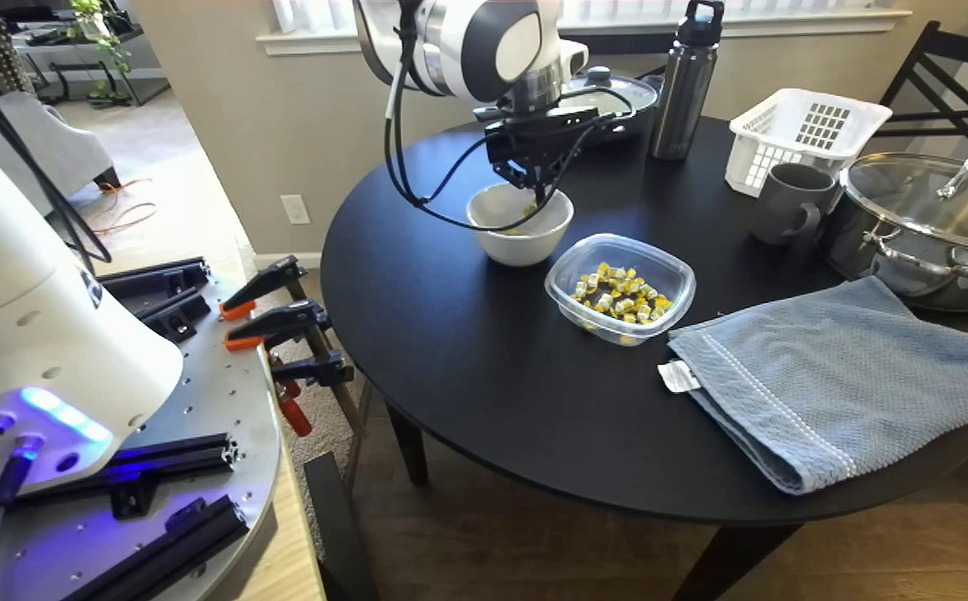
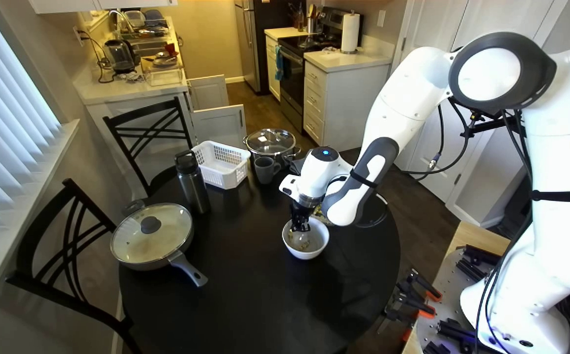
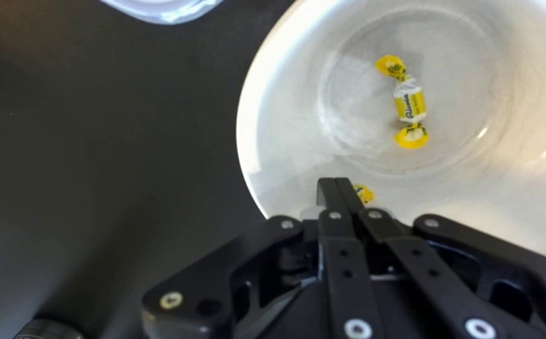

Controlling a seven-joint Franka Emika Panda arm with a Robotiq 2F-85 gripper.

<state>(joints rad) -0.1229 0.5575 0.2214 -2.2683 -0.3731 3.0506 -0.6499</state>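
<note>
Black hand (image 3: 333,181), closed quite narrow, is over the white bowl (image 3: 287,132), whose bottom carries a wrapped candy (image 3: 409,102), while the clear container (image 1: 665,273) with more candies (image 1: 622,294) stands beside this bowl, and the blue towel (image 1: 843,384) lies farther from it.

– How is the white bowl (image 1: 521,249) standing?

– It is standing upright, its round rim facing up.

– And what is lying in it?

– One wrapped candy (image 3: 410,104) is lying flat on the bowl's floor, showing a yellow-and-white wrapper with dark lettering and twisted, flaring ends. Another yellow wrapper end (image 3: 364,193) is peeking out nearer the bowl's rim, the rest hiding from view.

– Where are more candies lying?

– A loose heap of candies (image 1: 622,294), yellow and white too, is covering much of the bottom of a clear plastic tub (image 1: 638,253). That tub is standing upright just beside the bowl, a gap showing between them.
</note>
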